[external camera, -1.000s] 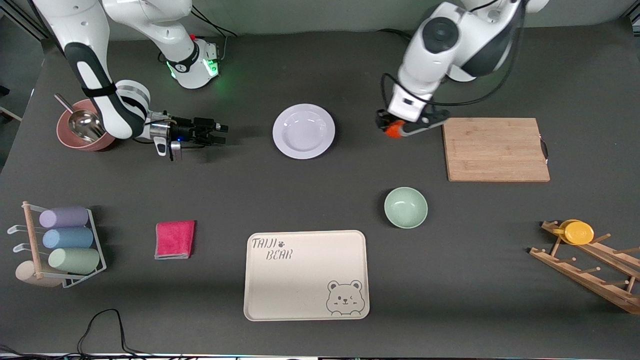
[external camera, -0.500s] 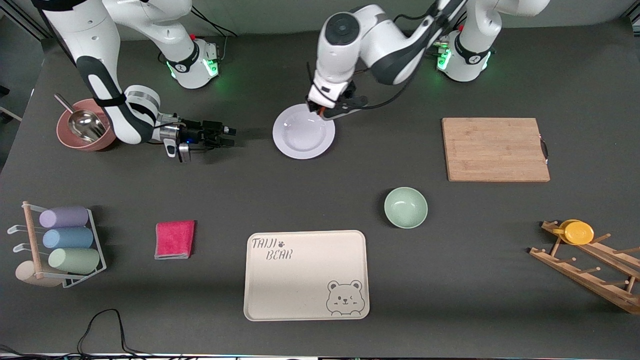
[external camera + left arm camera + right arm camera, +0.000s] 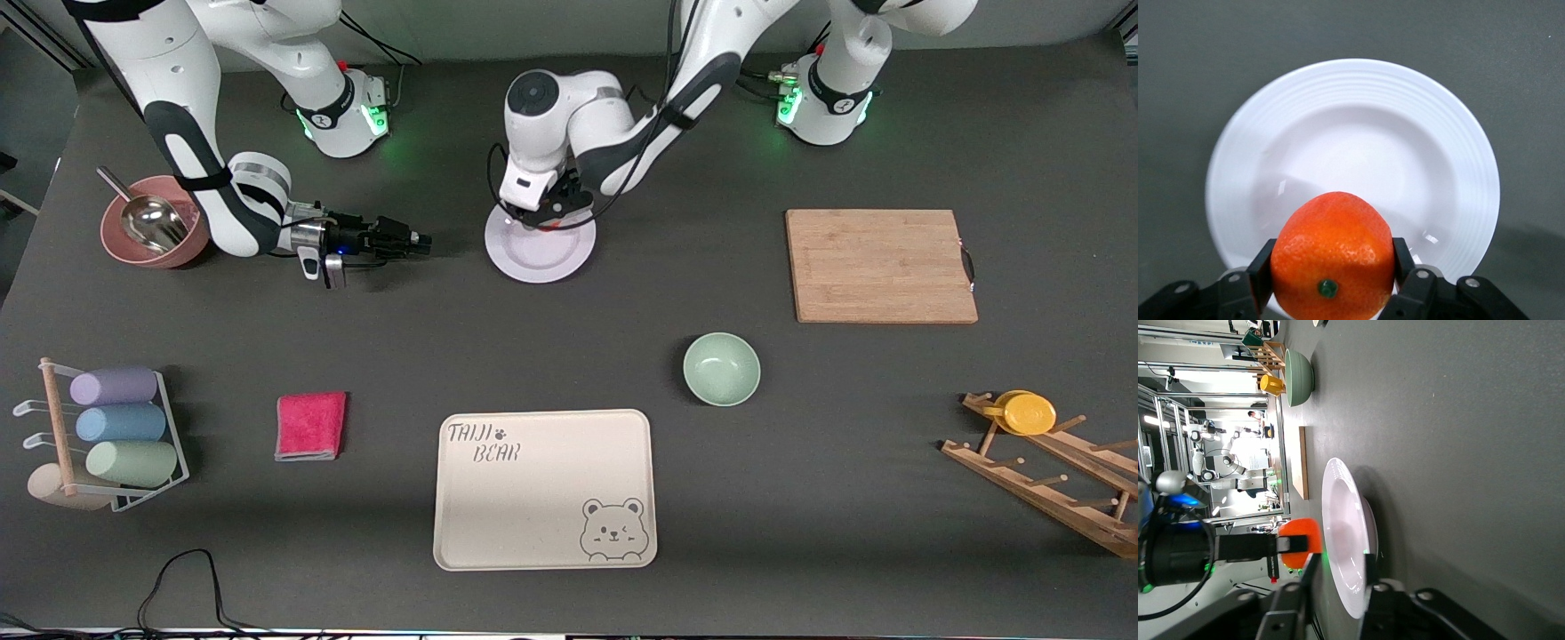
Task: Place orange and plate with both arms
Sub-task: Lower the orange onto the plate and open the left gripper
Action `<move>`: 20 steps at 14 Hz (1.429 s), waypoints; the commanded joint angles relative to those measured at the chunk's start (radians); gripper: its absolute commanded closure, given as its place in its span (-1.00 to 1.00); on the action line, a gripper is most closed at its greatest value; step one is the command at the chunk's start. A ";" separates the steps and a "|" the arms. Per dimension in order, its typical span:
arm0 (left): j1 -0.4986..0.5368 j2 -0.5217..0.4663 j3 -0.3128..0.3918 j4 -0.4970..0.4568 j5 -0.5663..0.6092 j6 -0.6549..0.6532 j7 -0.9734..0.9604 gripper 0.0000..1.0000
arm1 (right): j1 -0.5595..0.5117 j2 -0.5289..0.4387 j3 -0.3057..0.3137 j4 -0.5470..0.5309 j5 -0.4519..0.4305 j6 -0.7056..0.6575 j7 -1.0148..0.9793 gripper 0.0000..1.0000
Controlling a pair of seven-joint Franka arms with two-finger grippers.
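Note:
The pale lavender plate (image 3: 542, 260) lies on the table between the two arms' bases. My left gripper (image 3: 544, 220) hangs just over its middle, shut on the orange (image 3: 1331, 240); in the left wrist view the left gripper (image 3: 1335, 255) has a black pad on each side of the fruit, with the plate (image 3: 1358, 133) below. My right gripper (image 3: 425, 240) lies low and level beside the plate, toward the right arm's end, its tips short of the rim. In the right wrist view the right gripper (image 3: 1338, 572) is open, the plate (image 3: 1341, 520) edge-on ahead of the gap and the orange (image 3: 1298, 543) above it.
A cream bear tray (image 3: 544, 487) and a mint-green bowl (image 3: 721, 368) lie nearer the front camera. A wooden cutting board (image 3: 880, 265) is on the left arm's side of the table. A pink bowl with a scoop (image 3: 147, 233), a red cloth (image 3: 311, 426), a cup rack (image 3: 107, 427) and a wooden peg rack (image 3: 1040, 471) stand round the edges.
The left arm has swung from beside the cutting board to over the plate, carrying the orange. The right gripper has slid along the table toward the plate's rim.

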State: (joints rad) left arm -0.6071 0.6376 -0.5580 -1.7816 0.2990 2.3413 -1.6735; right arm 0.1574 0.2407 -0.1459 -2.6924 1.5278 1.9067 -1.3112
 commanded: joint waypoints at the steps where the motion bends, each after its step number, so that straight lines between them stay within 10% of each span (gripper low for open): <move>1: -0.033 0.068 0.012 0.085 0.058 -0.027 -0.031 0.50 | 0.007 0.015 -0.006 0.009 0.028 -0.005 -0.042 0.44; 3: -0.033 0.073 0.013 0.087 0.065 -0.025 -0.029 0.23 | 0.007 0.019 -0.006 0.009 0.028 -0.006 -0.042 0.44; 5: -0.034 0.073 0.027 0.087 0.081 -0.030 -0.025 -1.00 | 0.007 0.026 -0.006 0.012 0.029 -0.005 -0.043 0.44; 11: -0.001 0.021 0.027 0.085 0.089 -0.089 -0.008 -1.00 | 0.007 0.055 -0.006 0.012 0.029 -0.005 -0.082 0.44; 20: 0.444 -0.321 -0.046 0.070 -0.102 -0.488 0.481 -1.00 | 0.085 0.077 -0.004 0.013 0.133 0.002 -0.128 0.44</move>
State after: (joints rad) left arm -0.2716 0.3931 -0.5906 -1.6702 0.2472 1.9071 -1.3318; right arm 0.1922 0.2996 -0.1475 -2.6905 1.5943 1.9069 -1.3944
